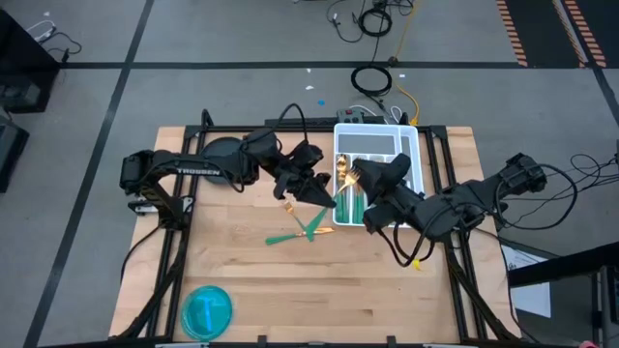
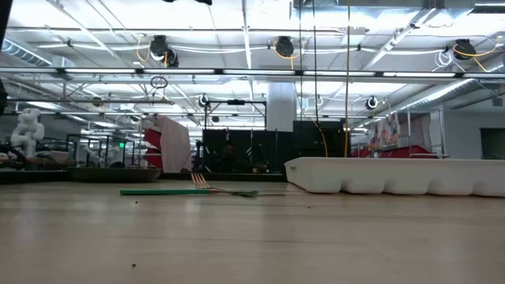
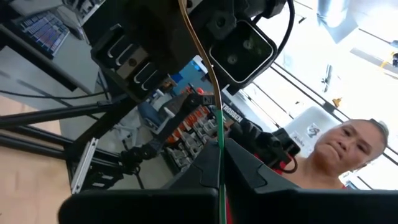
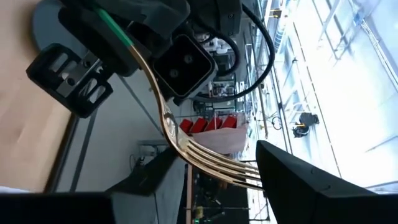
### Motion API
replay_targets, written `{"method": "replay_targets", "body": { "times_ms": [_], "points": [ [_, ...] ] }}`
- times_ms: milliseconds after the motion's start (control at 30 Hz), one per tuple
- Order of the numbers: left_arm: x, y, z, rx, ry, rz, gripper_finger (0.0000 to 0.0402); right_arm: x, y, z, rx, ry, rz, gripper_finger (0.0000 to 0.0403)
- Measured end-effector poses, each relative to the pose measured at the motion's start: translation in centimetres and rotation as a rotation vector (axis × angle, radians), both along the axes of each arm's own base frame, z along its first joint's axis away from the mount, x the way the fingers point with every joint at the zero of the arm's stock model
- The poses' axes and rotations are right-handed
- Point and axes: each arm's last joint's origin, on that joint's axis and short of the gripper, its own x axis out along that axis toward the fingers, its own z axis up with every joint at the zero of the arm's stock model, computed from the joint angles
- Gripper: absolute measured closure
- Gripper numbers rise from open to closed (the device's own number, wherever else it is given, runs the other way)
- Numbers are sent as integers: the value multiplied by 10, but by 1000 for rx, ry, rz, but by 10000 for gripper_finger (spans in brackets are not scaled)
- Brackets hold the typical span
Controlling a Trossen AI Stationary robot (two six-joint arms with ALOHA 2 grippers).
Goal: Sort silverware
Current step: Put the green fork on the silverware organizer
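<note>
Two grippers meet just off the tray's left edge, with one fork between them. The left gripper is clamped narrow on the fork's slim green handle, which runs straight out from between its fingers. The right gripper hangs over the tray's left half. Its fingers stand wide apart, with the gold tines lying in the gap between them. From the right wrist view the tines sit close to one finger, but I cannot tell whether they touch it.

Several more pieces with green handles lie inside the tray, in the left compartments near its front end. Out on the wood, left of the tray and a little toward the front edge, a few loose pieces lie crossed over one another. The gold tines of one of them sit under the left gripper. In the low view one fork lies flat on the table, left of the tray's white wall.

A dark plate sits well left of the tray, partly under the left arm. A blue dish stands far from the tray, at the table's front left corner.
</note>
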Motion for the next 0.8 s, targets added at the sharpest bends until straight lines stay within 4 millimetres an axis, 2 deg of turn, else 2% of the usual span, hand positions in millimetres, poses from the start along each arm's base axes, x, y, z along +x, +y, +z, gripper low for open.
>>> {"method": "replay_targets", "body": {
  "times_ms": [267,433,600,800],
  "points": [
    [0,0,-2,-3,22,-33,396,-6,-4,-2,-61,83,-30,204],
    [0,0,-4,-8,38,-42,396,-3,-2,-14,-101,200,49,189],
    [0,3,-3,-10,24,-5,396,-8,-9,-8,-17,45,-121,184],
    [0,10,-2,6,1,34,396,-53,-33,26,213,-312,-258,189]
  ]
}}
